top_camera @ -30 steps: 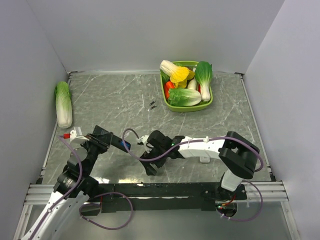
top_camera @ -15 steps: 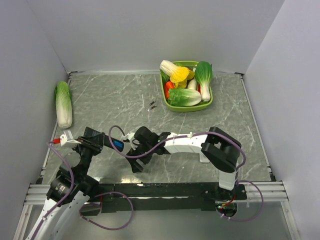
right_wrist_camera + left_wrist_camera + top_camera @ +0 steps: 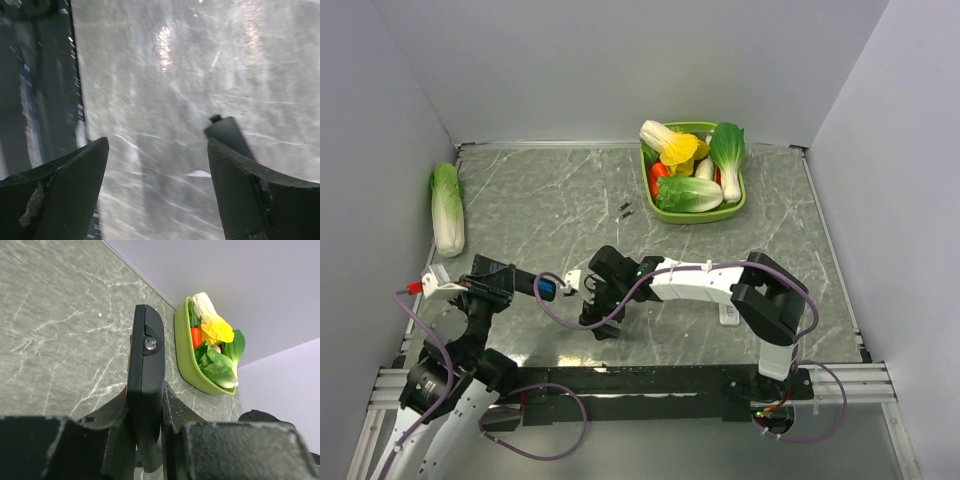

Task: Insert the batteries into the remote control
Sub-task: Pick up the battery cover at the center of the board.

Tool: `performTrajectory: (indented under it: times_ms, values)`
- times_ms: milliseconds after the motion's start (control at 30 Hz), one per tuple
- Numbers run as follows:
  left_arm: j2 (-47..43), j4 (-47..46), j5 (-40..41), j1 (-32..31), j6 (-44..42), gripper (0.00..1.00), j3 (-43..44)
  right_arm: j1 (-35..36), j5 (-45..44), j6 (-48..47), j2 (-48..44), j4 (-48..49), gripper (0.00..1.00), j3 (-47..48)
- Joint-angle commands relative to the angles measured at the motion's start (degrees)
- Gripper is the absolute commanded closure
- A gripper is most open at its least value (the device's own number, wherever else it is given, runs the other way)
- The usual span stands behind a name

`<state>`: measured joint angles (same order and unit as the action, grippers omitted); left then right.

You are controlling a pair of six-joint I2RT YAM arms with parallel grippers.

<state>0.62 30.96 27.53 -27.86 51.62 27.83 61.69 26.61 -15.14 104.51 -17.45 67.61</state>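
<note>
The black remote control [image 3: 520, 284] is lifted off the table at the left, with my left gripper [image 3: 500, 283] shut on it. A bright-blue battery [image 3: 548, 288] shows at the remote's free end. The left wrist view has the remote control [image 3: 146, 370] edge-on, clamped between the fingers of the left gripper [image 3: 146, 402]. My right gripper [image 3: 598, 318] hangs open just right of the remote, low over the table. Its fingers [image 3: 235, 185] in the right wrist view stand wide apart around bare table, and the right gripper [image 3: 157, 145] holds nothing. A small dark flat piece [image 3: 227, 136] lies by the right finger.
A green basket [image 3: 665, 212] of toy vegetables stands at the back right. A napa cabbage [image 3: 447, 208] lies along the left wall. Two tiny dark bits [image 3: 624, 209] sit mid-table. A white remote [image 3: 728, 314] lies partly under the right arm.
Both arms have shifted left. The left gripper drew the remote back toward the left wall, and the open right gripper followed it left, staying low near the front edge.
</note>
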Motion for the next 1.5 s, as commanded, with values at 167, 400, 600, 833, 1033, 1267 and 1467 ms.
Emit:
performTrajectory:
  times_ms: [167,400,600,833,1033,1267,1467]
  values:
    - [-4.1,2.7,2.8,-0.2,-5.1,0.99,7.8,-1.0,-5.1,-19.7,3.1,-8.5,0.22,7.3]
    - [-6.5,4.8,5.1,-0.2,-7.0,0.99,9.2,-1.0,-5.1,-23.7,8.3,-13.9,0.26,13.7]
    - [-6.2,4.6,4.6,-0.3,-7.4,0.99,9.3,-1.0,-4.3,-25.0,13.0,-17.8,0.27,18.6]
    - [-5.8,4.5,4.5,-0.3,-7.6,0.99,9.3,-1.0,-6.7,-25.5,15.5,-19.3,0.32,19.7]
    - [-6.2,4.5,4.6,-0.3,-7.4,0.99,9.2,0.2,-8.9,-25.6,16.5,-19.3,0.4,19.9]
    - [-6.1,4.5,4.6,-0.2,-7.4,0.99,9.1,1.2,-10.9,-24.8,16.9,-18.7,0.6,19.2]
    - [-5.3,3.8,3.8,-0.2,-7.6,0.99,8.7,1.5,-12.4,-22.0,11.3,-15.1,0.78,12.9]
